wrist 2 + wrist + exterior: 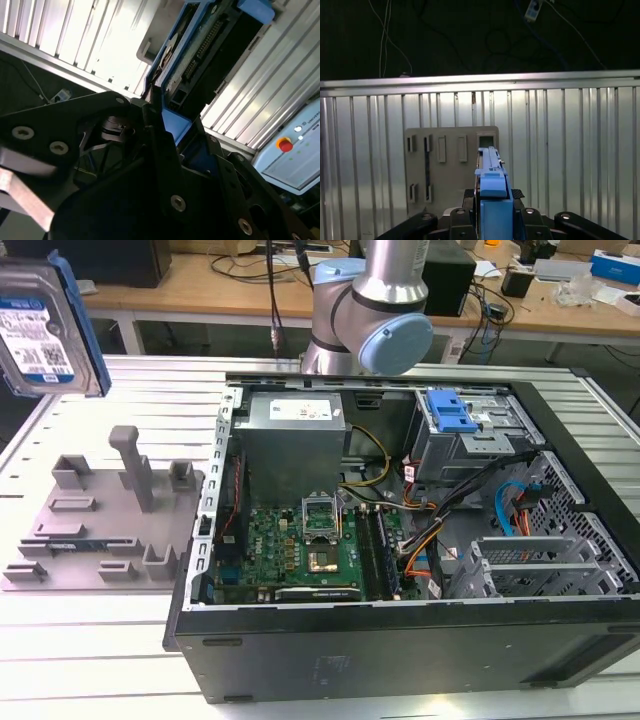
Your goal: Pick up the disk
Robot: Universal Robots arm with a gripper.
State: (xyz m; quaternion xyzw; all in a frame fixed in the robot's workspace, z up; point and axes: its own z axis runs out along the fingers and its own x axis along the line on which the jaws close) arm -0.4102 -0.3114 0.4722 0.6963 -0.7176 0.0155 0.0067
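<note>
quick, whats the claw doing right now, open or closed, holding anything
Claw: closed on the disk, gripping it edge-on by its blue side bracket and holding it in the air above the grey fixture.

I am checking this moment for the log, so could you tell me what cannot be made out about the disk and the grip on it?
- Exterior view: the disk is cut off by the picture's edge, so what holds it is unseen.
- Second wrist view: the gripper body hides the gripped part of the disk.
- First wrist view: the disk is seen edge-on above the grey fixture, its label hidden.
</note>
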